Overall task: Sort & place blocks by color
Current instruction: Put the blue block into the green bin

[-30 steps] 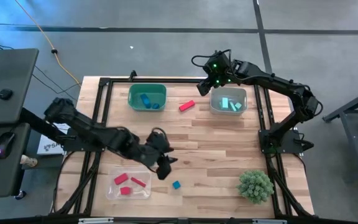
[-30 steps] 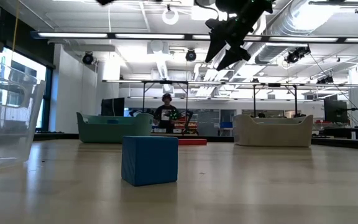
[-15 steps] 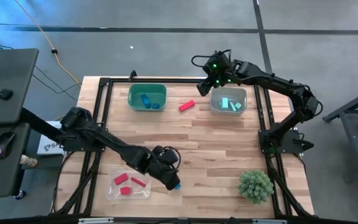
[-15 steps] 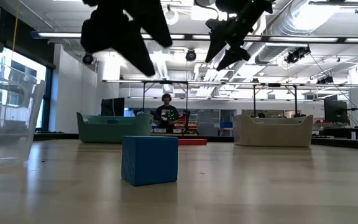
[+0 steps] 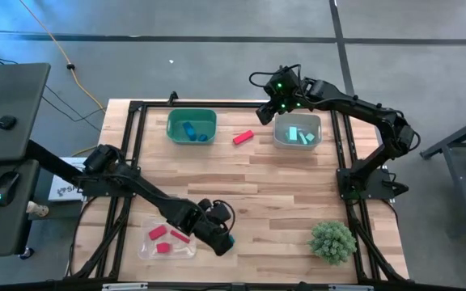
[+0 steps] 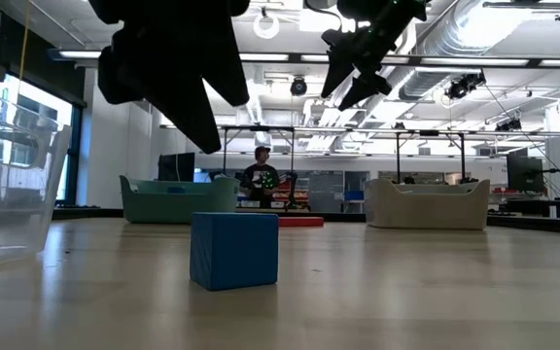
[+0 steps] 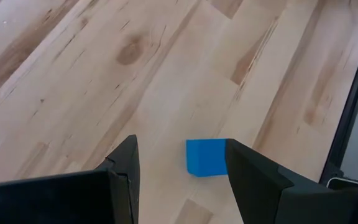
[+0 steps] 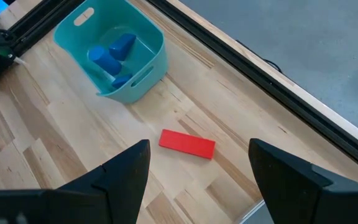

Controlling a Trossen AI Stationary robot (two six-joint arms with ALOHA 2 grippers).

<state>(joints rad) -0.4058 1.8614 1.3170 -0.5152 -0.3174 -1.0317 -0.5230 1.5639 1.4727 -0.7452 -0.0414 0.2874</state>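
A small blue cube (image 5: 230, 240) rests flat on the wooden table near its near edge, also seen in the low view (image 6: 234, 249) and the left wrist view (image 7: 207, 157). My left gripper (image 5: 222, 237) hangs open just above the cube and to its left, fingers (image 7: 126, 171) apart, touching nothing. My right gripper (image 5: 270, 111) waits open above the far side, between a red bar (image 5: 243, 137) lying flat on the table and a clear bin (image 5: 298, 133) holding light teal blocks. A teal bin (image 5: 191, 127) holds blue blocks. A clear bin (image 5: 167, 240) holds red blocks.
A spiky green plant-like ball (image 5: 332, 241) stands at the near right. A black frame (image 5: 132, 153) runs around the table's edges. The clear bin of red blocks sits close to the left arm. Bare wood lies across the table's middle. A person (image 6: 260, 177) stands in the room beyond.
My left gripper has come down and moved toward the table's near edge and a little right, tipping more steeply downward, until it hangs just over the blue cube. Its fingers have stayed apart. The cube has not moved.
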